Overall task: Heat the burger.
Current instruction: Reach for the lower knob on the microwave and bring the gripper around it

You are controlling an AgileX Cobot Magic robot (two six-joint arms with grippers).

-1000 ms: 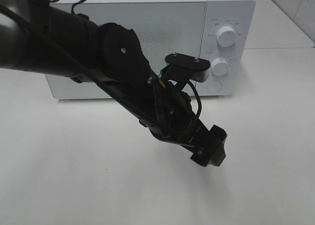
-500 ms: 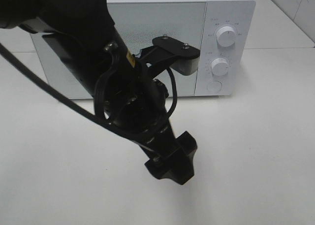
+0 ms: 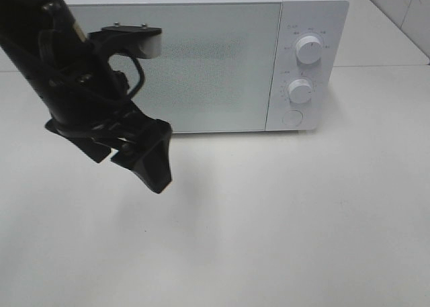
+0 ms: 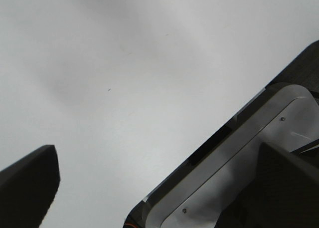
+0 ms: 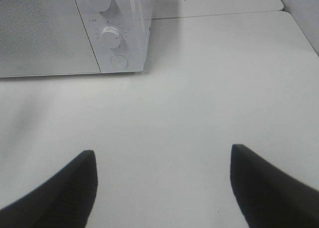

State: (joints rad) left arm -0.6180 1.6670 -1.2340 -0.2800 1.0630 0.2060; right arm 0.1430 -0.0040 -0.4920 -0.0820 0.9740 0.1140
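The burger is out of view in every frame. A white microwave (image 3: 201,58) stands at the back of the white table with its door shut; the right wrist view also shows the microwave (image 5: 50,33). My left gripper (image 3: 134,158) hangs open above the table in front of the microwave's left part, with nothing between its fingers. In the left wrist view the left gripper (image 4: 157,173) has its dark fingers far apart over bare table. My right gripper (image 5: 162,180) is open and empty, pointing toward the microwave's control side. The exterior view does not show the right arm.
Two round knobs (image 3: 308,48) (image 3: 300,91) and a round button (image 3: 292,117) sit on the microwave's right panel. The left arm (image 3: 60,72) covers the door's left edge. A silver and black part of my own left arm shows in the left wrist view.
The left arm has swung from the middle of the table to the left, uncovering most of the microwave door. Its gripper has opened. The microwave has not moved.
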